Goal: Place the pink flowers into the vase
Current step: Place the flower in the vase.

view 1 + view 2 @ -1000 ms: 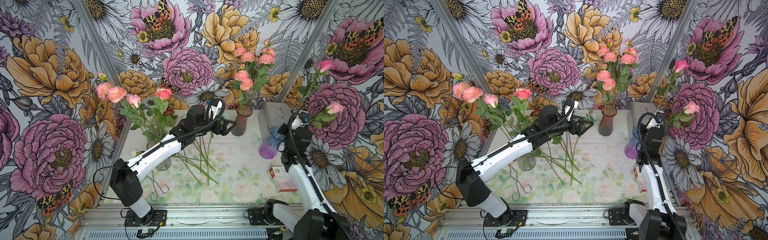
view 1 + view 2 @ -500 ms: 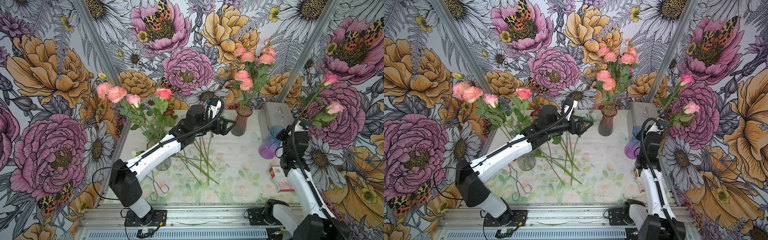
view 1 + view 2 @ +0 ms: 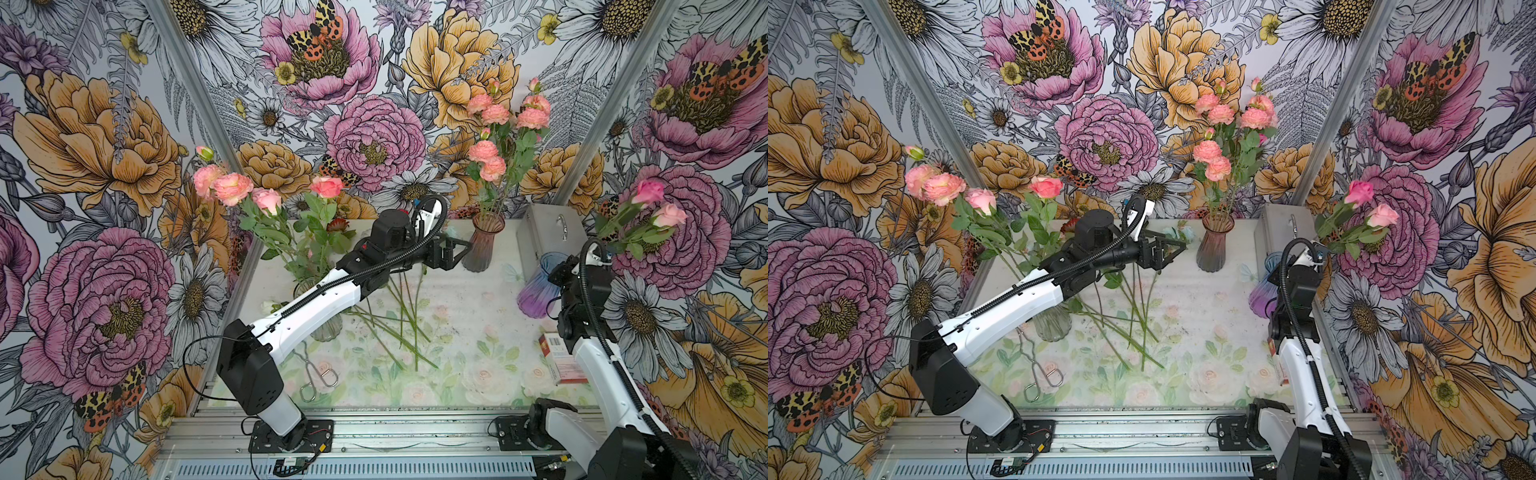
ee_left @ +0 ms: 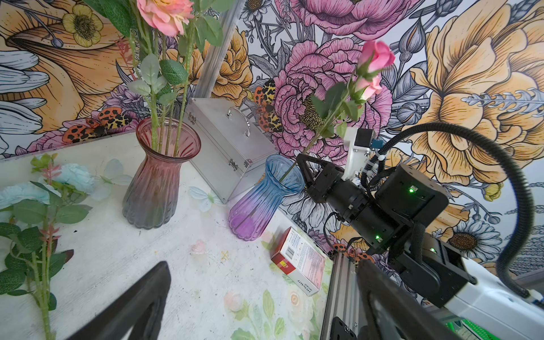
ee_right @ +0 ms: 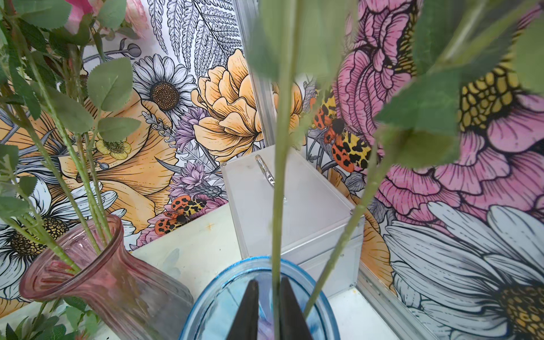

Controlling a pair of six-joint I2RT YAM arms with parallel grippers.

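Pink artificial rose on long green stem (image 3: 648,193) | now lowered into ribbed blue-purple glass vase (image 3: 536,291) | right gripper (image 5: 269,284) narrowly parted, releasing: placement done | left gripper (image 3: 455,249) wide, empty

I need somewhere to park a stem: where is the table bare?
Bare mat between the loose stems and the blue-purple vase; also the front strip from the tongs to the red box. Crowded: the left side around the clear vase, and the back right by the silver case.

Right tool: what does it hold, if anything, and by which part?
The right tool flanks the lower stem of a pink flower over the blue vase; a slim gap shows, so a firm hold cannot be told.
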